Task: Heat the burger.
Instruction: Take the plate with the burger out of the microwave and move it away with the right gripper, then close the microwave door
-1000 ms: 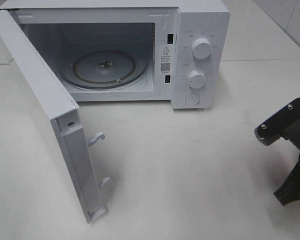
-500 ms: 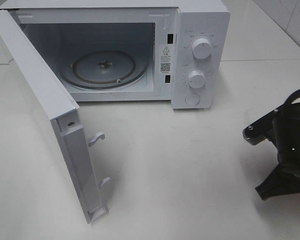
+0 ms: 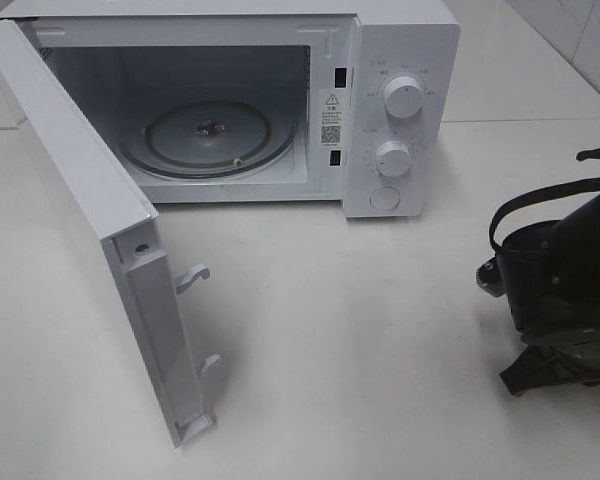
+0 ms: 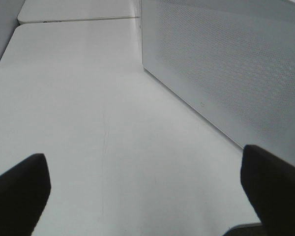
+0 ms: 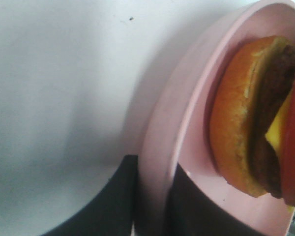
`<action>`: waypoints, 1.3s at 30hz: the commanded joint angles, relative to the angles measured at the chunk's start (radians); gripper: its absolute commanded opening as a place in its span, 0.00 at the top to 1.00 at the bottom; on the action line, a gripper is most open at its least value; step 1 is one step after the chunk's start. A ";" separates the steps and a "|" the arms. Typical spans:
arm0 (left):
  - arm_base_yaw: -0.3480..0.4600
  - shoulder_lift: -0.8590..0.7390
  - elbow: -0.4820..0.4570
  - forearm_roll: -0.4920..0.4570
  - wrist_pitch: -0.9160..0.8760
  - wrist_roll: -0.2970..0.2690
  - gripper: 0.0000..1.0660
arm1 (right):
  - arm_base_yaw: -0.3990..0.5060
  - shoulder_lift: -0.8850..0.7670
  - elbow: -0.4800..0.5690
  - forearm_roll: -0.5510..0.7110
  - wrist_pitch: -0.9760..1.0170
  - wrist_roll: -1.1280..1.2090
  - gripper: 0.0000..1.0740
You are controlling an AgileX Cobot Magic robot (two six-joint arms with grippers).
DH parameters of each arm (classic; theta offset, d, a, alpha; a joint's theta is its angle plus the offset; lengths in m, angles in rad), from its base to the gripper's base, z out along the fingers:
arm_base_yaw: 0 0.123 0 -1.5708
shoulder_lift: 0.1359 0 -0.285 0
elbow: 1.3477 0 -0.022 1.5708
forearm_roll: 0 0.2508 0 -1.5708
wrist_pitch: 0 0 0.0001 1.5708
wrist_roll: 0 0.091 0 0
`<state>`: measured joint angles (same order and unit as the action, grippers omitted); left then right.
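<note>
From the high camera I see the microwave (image 3: 280, 100) with its door (image 3: 90, 230) swung wide to the left, so the glass turntable (image 3: 208, 137) sits bare and ready to take a load. My right arm (image 3: 565, 290) stands at the right edge of the table (image 3: 380, 330), well apart from the oven; only a sliver of the pink plate shows in this view, not the burger.

On the left wrist camera, the left gripper (image 4: 145, 189) is spread wide with nothing between its 2 black fingertips (image 4: 19, 189); it hangs over bare table beside the perforated face of the microwave door (image 4: 226, 64), parked clear of the opening, I judge.

On the right wrist camera, the right gripper (image 5: 152, 201) is clenched on the rim of the pink plate (image 5: 160, 147), 1 finger on each side. The burger (image 5: 258, 118) rides on that plate, so I carry it without touching the food.
</note>
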<state>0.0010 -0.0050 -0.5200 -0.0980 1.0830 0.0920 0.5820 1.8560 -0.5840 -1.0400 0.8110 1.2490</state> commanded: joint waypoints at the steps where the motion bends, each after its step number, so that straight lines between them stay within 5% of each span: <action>1: -0.001 -0.019 0.002 -0.001 -0.012 -0.005 0.08 | -0.012 0.008 -0.004 -0.042 0.052 0.024 0.85; 11: -0.001 -0.019 0.002 -0.001 -0.012 -0.005 0.08 | -0.009 0.005 -0.068 0.048 0.042 -0.099 0.47; 24: -0.001 -0.019 0.002 -0.001 -0.012 -0.005 0.08 | 0.071 -0.224 -0.174 0.303 0.044 -0.383 0.44; 33: -0.001 -0.019 0.002 -0.001 -0.012 -0.005 0.08 | 0.072 -0.430 -0.189 0.623 0.000 -0.757 0.24; 39: -0.001 -0.019 0.002 -0.001 -0.012 -0.005 0.08 | 0.072 -0.578 -0.189 0.699 0.060 -0.869 0.23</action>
<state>0.0010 -0.0050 -0.5200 -0.0980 1.0830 0.0920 0.6530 1.3410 -0.7690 -0.3620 0.8240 0.4350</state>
